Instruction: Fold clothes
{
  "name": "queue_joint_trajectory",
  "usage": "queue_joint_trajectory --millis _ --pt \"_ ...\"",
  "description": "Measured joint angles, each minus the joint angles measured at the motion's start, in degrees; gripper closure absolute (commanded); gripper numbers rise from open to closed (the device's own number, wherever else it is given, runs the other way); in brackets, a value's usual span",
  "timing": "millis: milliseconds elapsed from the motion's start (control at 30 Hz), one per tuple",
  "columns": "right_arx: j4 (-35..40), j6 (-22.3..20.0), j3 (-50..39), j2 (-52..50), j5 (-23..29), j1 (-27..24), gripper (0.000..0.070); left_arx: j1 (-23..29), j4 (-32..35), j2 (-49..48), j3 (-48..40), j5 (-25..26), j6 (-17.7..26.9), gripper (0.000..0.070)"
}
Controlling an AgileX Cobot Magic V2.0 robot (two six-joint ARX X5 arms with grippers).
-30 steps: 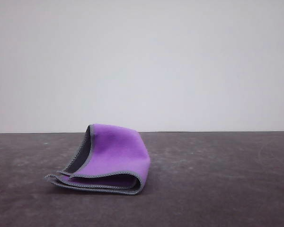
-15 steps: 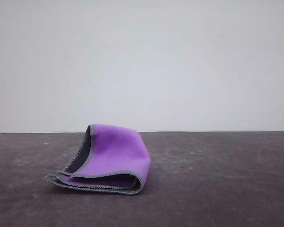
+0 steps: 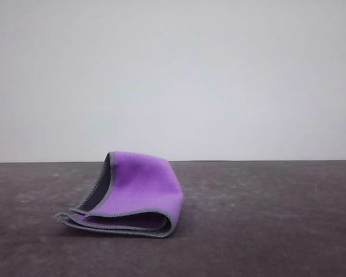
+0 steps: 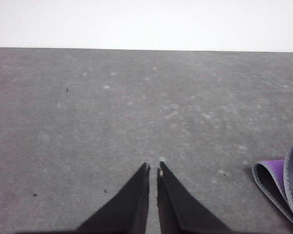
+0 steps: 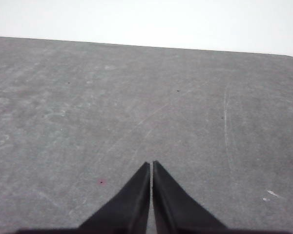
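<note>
The clothes (image 3: 135, 193) are one small cloth lying folded on the dark table, left of centre in the front view. Its purple face is on top, and grey stitched edges are stacked along the near side. A grey and purple corner of the cloth (image 4: 283, 187) also shows in the left wrist view, off to one side of the fingers. My left gripper (image 4: 153, 168) is shut, its black tips almost touching, with bare table under it. My right gripper (image 5: 151, 165) is shut too, over bare table away from the cloth.
The dark grey table (image 3: 265, 219) is scuffed and stretches back to a plain white wall (image 3: 219, 75). In the right wrist view the table's far edge (image 5: 263, 52) rounds off at one corner.
</note>
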Motion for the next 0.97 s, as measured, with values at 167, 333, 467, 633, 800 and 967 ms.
queue_joint_trajectory --millis 167,333,467,633,800,967 --pt "0.00 0.00 0.00 0.00 0.00 0.00 0.0696 0.01 0.00 0.00 0.00 0.01 0.00 0.0679" --pt "0.00 0.00 0.00 0.00 0.00 0.00 0.0696 0.01 0.00 0.00 0.00 0.01 0.00 0.0679" --pt "0.00 0.00 0.00 0.00 0.00 0.00 0.0696 0.01 0.00 0.00 0.00 0.01 0.00 0.0679" --pt "0.00 0.00 0.00 0.00 0.00 0.00 0.0696 0.01 0.00 0.00 0.00 0.01 -0.01 0.0679" --pt "0.00 0.00 0.00 0.00 0.00 0.00 0.0696 -0.01 0.00 0.00 0.00 0.01 0.00 0.0679" --pt "0.00 0.00 0.00 0.00 0.00 0.00 0.0696 0.01 0.00 0.00 0.00 0.01 0.00 0.0679"
